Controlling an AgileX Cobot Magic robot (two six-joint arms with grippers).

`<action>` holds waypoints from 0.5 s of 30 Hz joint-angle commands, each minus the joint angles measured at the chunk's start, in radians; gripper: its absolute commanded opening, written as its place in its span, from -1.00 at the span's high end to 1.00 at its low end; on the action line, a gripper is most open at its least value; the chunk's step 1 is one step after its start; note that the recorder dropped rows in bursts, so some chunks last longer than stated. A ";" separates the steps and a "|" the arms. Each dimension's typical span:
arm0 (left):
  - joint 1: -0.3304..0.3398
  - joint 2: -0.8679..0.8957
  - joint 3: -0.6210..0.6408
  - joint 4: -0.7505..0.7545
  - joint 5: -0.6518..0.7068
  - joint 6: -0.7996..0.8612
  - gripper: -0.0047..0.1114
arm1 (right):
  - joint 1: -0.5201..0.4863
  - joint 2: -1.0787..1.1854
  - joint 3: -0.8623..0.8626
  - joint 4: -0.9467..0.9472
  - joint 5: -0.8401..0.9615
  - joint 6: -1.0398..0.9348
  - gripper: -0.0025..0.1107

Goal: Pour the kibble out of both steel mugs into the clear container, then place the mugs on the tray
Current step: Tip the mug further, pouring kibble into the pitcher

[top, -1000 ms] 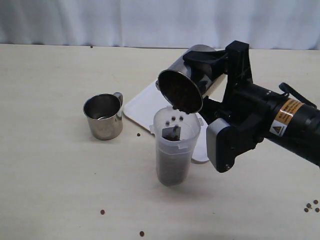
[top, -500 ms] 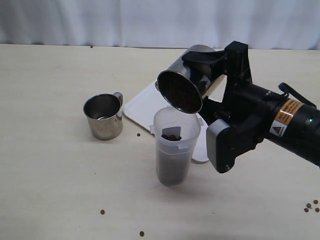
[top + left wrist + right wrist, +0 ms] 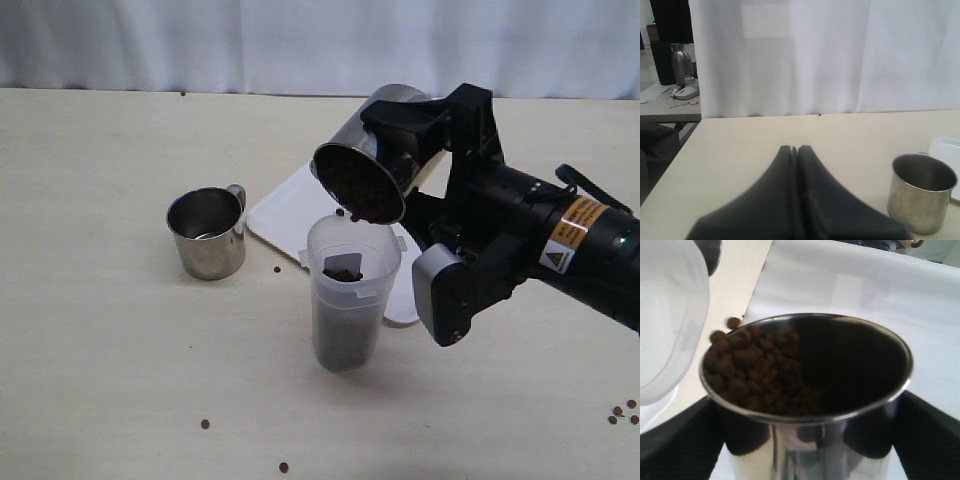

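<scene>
My right gripper (image 3: 405,160) is shut on a steel mug (image 3: 372,130), held tilted with its mouth over the clear container (image 3: 350,290). Kibble (image 3: 362,192) is piled at the mug's lower lip, with a pellet or two just leaving the rim. From the right wrist, the kibble (image 3: 755,370) fills the low side of the mug (image 3: 805,450), with the container's rim (image 3: 665,325) beside it. The container holds kibble (image 3: 340,335) in its lower part. The other steel mug (image 3: 207,233) (image 3: 922,192) stands upright to the left of the white tray (image 3: 290,210) (image 3: 947,150). My left gripper (image 3: 794,148) is shut and empty, away from that mug.
Stray pellets lie on the table: one by the standing mug (image 3: 277,269), two near the front (image 3: 205,424) (image 3: 283,467), and a few at the right edge (image 3: 622,410). A white curtain closes off the back. Beyond the table's left edge is a cluttered desk (image 3: 670,100).
A second ago pellets were falling into the container; the flow then paused. The mug has since tipped slightly further, and pellets are at its lip again. The left gripper is unchanged.
</scene>
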 commanded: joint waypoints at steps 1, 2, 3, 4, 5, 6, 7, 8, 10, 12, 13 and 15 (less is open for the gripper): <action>0.002 -0.007 0.002 -0.004 -0.008 -0.003 0.92 | 0.001 -0.003 -0.008 0.005 -0.042 0.030 0.87; 0.002 -0.007 0.002 -0.004 -0.008 -0.003 0.92 | 0.001 -0.003 -0.008 0.005 -0.044 0.035 0.87; 0.002 -0.007 0.002 -0.004 -0.008 -0.003 0.92 | 0.001 -0.003 -0.008 0.005 -0.044 0.035 0.87; 0.002 -0.007 0.002 -0.004 -0.008 -0.003 0.92 | 0.001 -0.003 -0.008 0.005 -0.044 0.035 0.87; 0.002 -0.007 0.002 -0.004 -0.008 -0.003 0.92 | 0.001 -0.003 -0.008 0.005 -0.044 0.035 0.87; 0.002 -0.007 0.002 -0.004 -0.008 -0.003 0.92 | 0.001 -0.003 -0.008 0.005 -0.044 0.035 0.87; 0.002 -0.007 0.002 -0.004 -0.008 -0.003 0.92 | 0.001 -0.003 -0.008 0.005 -0.044 0.035 0.87; 0.002 -0.007 0.002 -0.004 -0.008 -0.003 0.92 | 0.001 -0.003 -0.008 0.005 -0.046 0.035 0.87; 0.002 -0.007 0.002 -0.004 -0.008 -0.003 0.92 | 0.001 -0.003 -0.008 0.005 -0.049 0.035 0.87; 0.002 -0.007 0.002 -0.004 -0.008 -0.003 0.92 | 0.001 -0.003 -0.008 0.005 -0.049 0.035 0.87; 0.002 -0.007 0.002 -0.004 -0.008 -0.003 0.92 | 0.001 -0.003 -0.008 0.005 -0.051 0.035 0.87; 0.002 -0.007 0.002 -0.004 -0.008 -0.003 0.92 | 0.001 -0.003 -0.008 0.005 -0.051 0.035 0.87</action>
